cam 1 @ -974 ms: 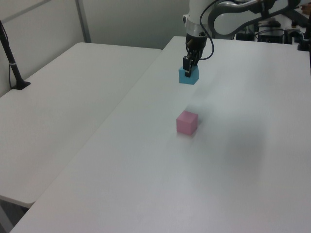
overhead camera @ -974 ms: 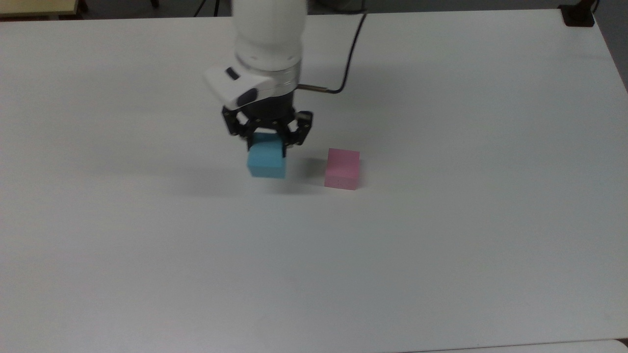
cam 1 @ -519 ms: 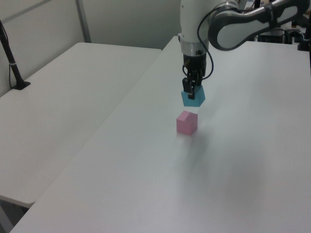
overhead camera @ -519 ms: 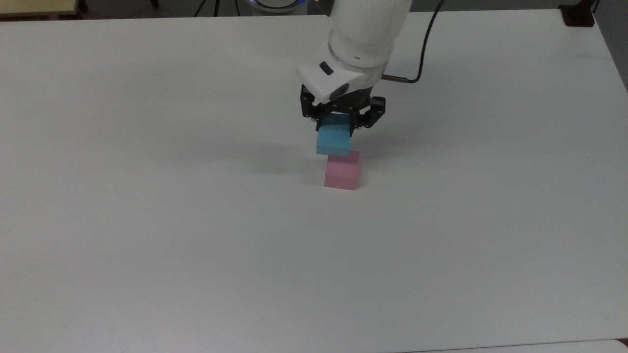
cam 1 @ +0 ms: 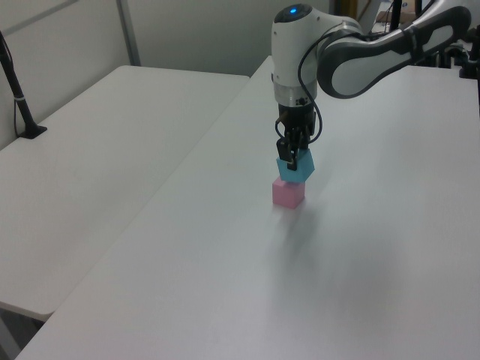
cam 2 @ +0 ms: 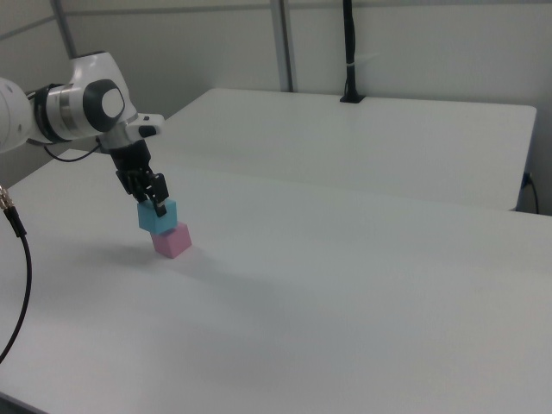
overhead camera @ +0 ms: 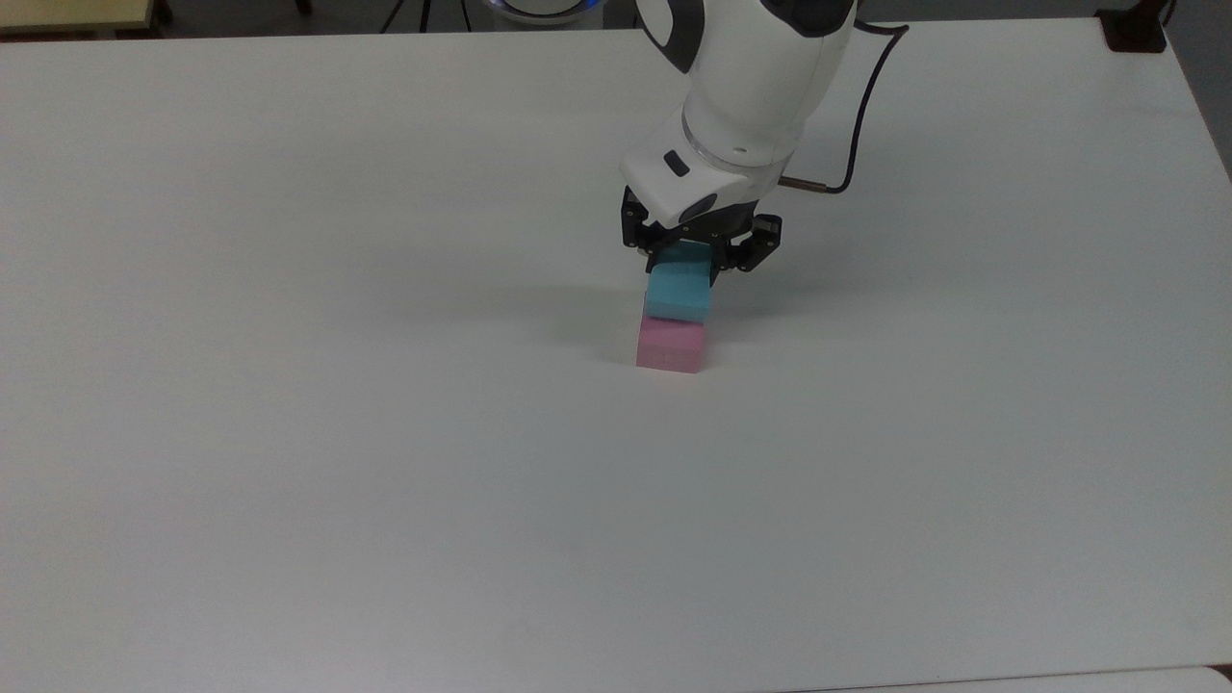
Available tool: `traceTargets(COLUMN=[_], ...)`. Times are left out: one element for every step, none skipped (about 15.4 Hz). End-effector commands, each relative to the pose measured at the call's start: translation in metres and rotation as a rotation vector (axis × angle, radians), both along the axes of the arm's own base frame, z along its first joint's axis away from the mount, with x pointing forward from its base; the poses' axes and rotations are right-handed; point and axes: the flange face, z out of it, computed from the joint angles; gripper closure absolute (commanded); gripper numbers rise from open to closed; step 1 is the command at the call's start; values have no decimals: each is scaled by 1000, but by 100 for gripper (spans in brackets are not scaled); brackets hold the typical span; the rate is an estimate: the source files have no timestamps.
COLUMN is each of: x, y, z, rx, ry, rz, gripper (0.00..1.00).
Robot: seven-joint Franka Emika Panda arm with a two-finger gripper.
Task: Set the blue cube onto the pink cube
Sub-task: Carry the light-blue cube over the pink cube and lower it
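Note:
The blue cube (overhead camera: 678,294) (cam 1: 295,167) (cam 2: 156,216) is directly over the pink cube (overhead camera: 670,346) (cam 1: 288,193) (cam 2: 173,241), slightly tilted and turned against it, its underside at or just above the pink top. My gripper (overhead camera: 695,258) (cam 1: 290,154) (cam 2: 153,197) is shut on the blue cube from above, black fingers on two opposite sides. The pink cube rests on the white table (overhead camera: 385,433); in the top view its top face is hidden by the blue cube.
A black cable (overhead camera: 861,106) runs from the arm's wrist across the table's far side. A second white table (cam 1: 97,150) stands at the left view's left, with a black post (cam 1: 19,97) on it. A dark object (overhead camera: 1134,29) sits at the top view's upper right corner.
My gripper carried the blue cube from beside the pink cube toward the top view's right, then lowered it. It now sits right over the pink cube instead of hanging beside it.

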Motion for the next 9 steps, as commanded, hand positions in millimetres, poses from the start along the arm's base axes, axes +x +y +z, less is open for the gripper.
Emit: traceTargets(x=[7, 7, 7, 9, 10, 11, 11, 12, 12], y=[6, 6, 7, 6, 6, 6, 5, 4, 4], z=[-5, -4, -5, -5, -3, -4, -5, -5, -5], rx=[-5, -4, -9, -16, -20, -21, -20, -20, -21], ry=[-57, -66, -73, -84, -102, -113, -115, -116, -117], rz=[-41, -48, -51, -55, -57, -54, -58, -65, -72], gripper=[57, 57, 57, 56, 51, 34, 14, 7, 0])
